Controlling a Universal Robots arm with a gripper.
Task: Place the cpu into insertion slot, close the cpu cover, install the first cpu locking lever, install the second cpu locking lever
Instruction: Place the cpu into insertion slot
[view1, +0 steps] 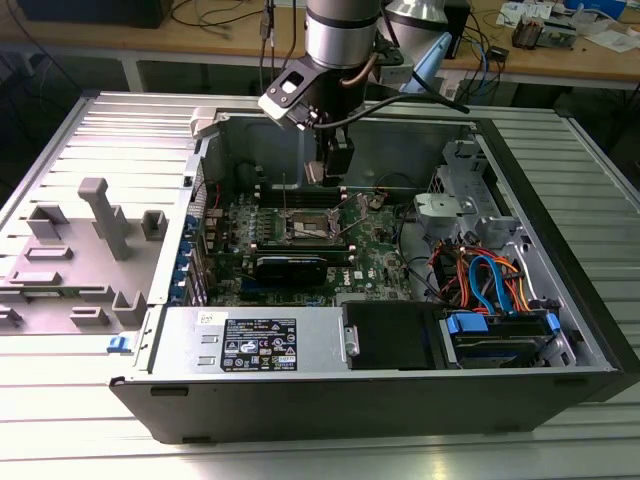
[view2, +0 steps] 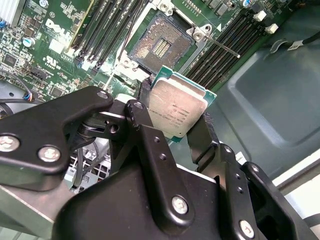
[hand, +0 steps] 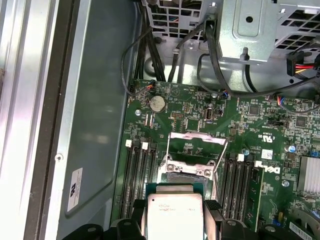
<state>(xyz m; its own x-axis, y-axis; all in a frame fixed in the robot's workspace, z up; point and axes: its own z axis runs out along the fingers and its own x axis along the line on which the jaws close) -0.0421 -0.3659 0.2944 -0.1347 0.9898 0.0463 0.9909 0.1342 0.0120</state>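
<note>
Black two-finger gripper (view2: 176, 110) hangs over the green motherboard (view1: 375, 255) inside the open dark-grey computer case (view1: 400, 405), upper centre of the exterior view. Fingers (view2: 201, 137) are clamped on opposite edges of the small flat square cpu with dull silver metal top (view2: 179, 102). The chip is in the air, near the small square insertion slot with dark pin field (view2: 161, 44) but not touching it and not centred over it. The thin silvery square-frame cpu cover (hand: 197, 136) stands flipped open at the socket's right side, with a thin metal locking lever rod (hand: 220, 159) sticking out beside it.

Risks, as I judge them:
- Lowering off-centre or rotated puts a chip corner on the pins and bends them.
- The grip is on thin edges only, so the chip could slip or tip on contact.
- The fingers are wide and may knock the socket frame or the long narrow black memory slots (view2: 240, 35) close by.
- The open cover or lever could drop into the path.
</note>
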